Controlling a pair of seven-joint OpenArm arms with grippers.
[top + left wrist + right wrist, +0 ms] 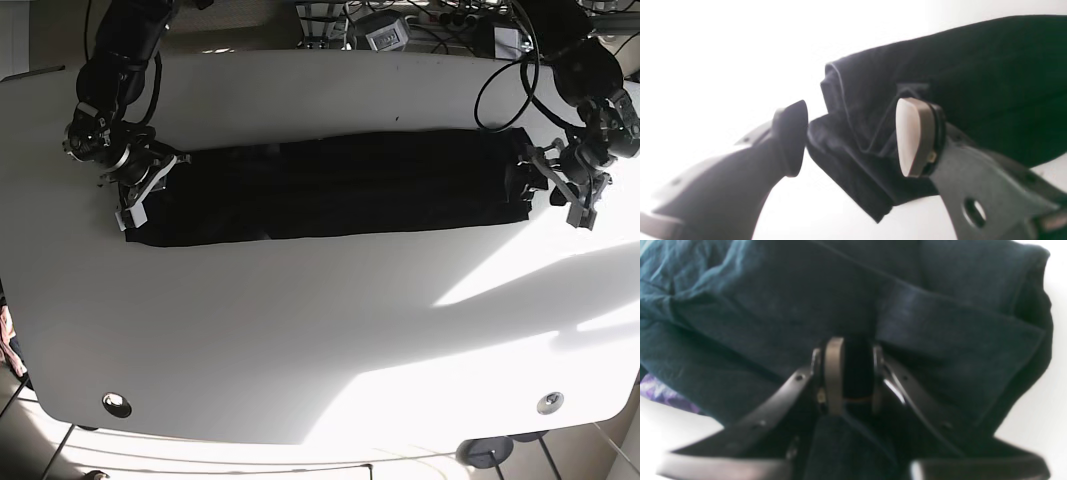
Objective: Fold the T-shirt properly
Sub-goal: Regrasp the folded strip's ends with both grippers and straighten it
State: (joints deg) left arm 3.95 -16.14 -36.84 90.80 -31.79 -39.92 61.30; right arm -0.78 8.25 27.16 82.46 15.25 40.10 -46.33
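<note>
The black T-shirt (330, 185) lies folded into a long strip across the white table (320, 330). My right gripper (137, 198) is at the strip's left end. In the right wrist view it (855, 373) is shut on a fold of the shirt (773, 306), with dark cloth between the nearly closed jaws. My left gripper (550, 185) is at the strip's right end. In the left wrist view it (851, 138) is open, with the folded corner of the shirt (973, 83) lying between its fingers (912, 136).
Cables and small devices (385, 30) sit along the table's back edge. Round fittings (116, 404) (549, 402) mark the front corners. A purple patch (660, 391) shows under the cloth in the right wrist view. Bare white table lies in front of the shirt.
</note>
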